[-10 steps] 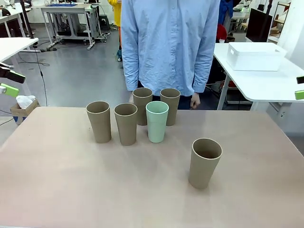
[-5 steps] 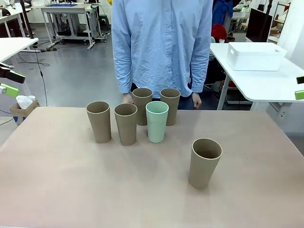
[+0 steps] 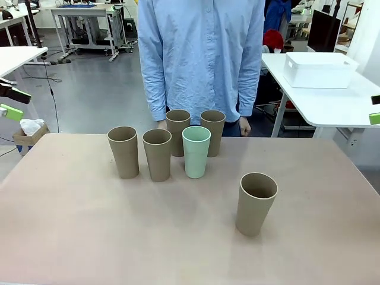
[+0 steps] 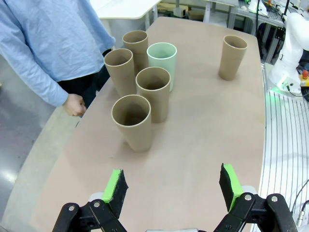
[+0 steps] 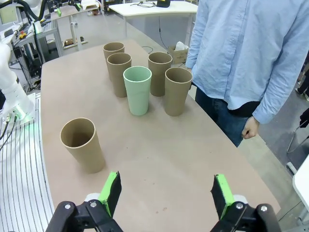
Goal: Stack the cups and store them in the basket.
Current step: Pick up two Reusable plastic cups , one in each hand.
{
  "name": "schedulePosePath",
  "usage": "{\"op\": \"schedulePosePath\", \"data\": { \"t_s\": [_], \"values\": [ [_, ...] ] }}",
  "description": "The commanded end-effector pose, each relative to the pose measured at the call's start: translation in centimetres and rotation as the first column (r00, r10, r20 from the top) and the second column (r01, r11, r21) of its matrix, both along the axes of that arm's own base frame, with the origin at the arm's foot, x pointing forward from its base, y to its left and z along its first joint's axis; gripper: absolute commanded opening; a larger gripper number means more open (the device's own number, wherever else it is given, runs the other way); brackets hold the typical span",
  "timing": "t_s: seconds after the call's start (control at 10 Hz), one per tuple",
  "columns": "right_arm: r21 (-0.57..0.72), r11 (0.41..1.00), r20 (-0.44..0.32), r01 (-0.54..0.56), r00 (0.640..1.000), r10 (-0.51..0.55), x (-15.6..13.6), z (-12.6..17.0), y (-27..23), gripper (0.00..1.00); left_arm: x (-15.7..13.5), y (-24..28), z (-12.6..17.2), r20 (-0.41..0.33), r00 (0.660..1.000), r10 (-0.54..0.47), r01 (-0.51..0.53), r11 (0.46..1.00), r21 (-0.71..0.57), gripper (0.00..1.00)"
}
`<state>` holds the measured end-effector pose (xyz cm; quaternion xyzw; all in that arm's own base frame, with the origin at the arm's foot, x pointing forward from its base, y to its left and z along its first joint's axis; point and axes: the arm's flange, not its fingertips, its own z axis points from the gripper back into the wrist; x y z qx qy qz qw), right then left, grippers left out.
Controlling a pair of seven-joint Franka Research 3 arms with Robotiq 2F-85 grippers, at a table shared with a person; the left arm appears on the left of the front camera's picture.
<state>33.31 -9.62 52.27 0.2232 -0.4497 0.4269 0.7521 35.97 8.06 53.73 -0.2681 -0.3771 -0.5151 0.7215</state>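
Six empty cups [image 3: 196, 151] upright on desk [image 3: 89, 225], person [image 3: 202, 53] close behind; basket [image 3: 319, 72] on side table [image 3: 332, 102]. Left pincer [image 4: 174, 186], right pincer [image 5: 166, 191] wide open, empty.

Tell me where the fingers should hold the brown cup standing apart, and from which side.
Hold the lone cup across its wall just under the rim, coming from the robot's right side. It stands upright, widens toward the top, and the other cups stand well apart.

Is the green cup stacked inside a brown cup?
No, the green cup stands upright by itself on the table, nested in no other cup.
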Motion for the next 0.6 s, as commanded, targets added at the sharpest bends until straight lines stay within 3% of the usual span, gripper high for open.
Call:
{"op": "schedulePosePath", "data": {
  "t_s": [0.0,0.5],
  "values": [
    [0.014,1.0,0.032,-0.013,0.999,0.012,0.44,0.17,-0.04,1.0,0.01,0.06,0.09,0.013,1.0,-0.013,0.013,1.0,-0.011,1.0],
    [0.014,1.0,0.032,-0.013,0.999,0.012,0.44,0.17,-0.04,1.0,0.01,0.06,0.09,0.013,1.0,-0.013,0.013,1.0,-0.011,1.0]
  ]
}}
